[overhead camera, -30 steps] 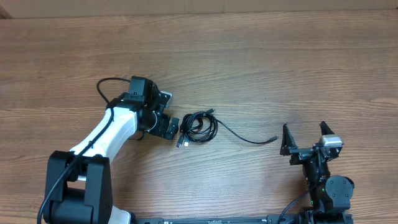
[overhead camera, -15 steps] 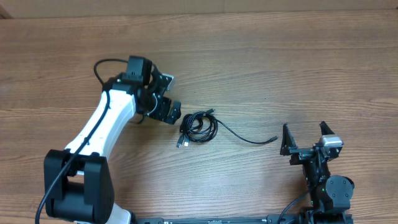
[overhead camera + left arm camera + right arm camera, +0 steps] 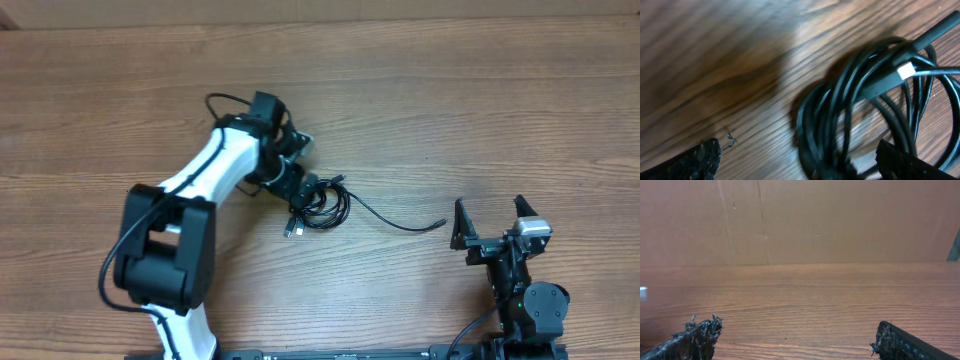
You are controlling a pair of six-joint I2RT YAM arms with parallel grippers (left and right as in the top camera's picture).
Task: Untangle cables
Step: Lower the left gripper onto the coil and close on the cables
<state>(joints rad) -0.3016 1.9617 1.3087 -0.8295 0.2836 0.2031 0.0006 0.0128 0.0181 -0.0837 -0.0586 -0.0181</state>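
Cables [image 3: 320, 205] sit as a small black coil near the middle of the surface [image 3: 450, 100], and the left tool [image 3: 298, 183] hovers at the coil's upper-left edge, released and spread wide, grasping nothing; its wrist view shows the loops lying between the fingers [image 3: 695, 160], crowding the right-hand one. To do this step well, I would judge it best to lower over just a few outer loops rather than the whole bundle, close gently, and lift so the strands can fall apart. Right of the coil one loose strand [image 3: 385, 220] curves away to a small plug [image 3: 441, 224], a handy end for the right tool [image 3: 489, 220], which sits well apart, likewise released and empty. The surface is brown wood with a clear grain; behind it stands a plain brown board [image 3: 815, 220] that looks like cardboard
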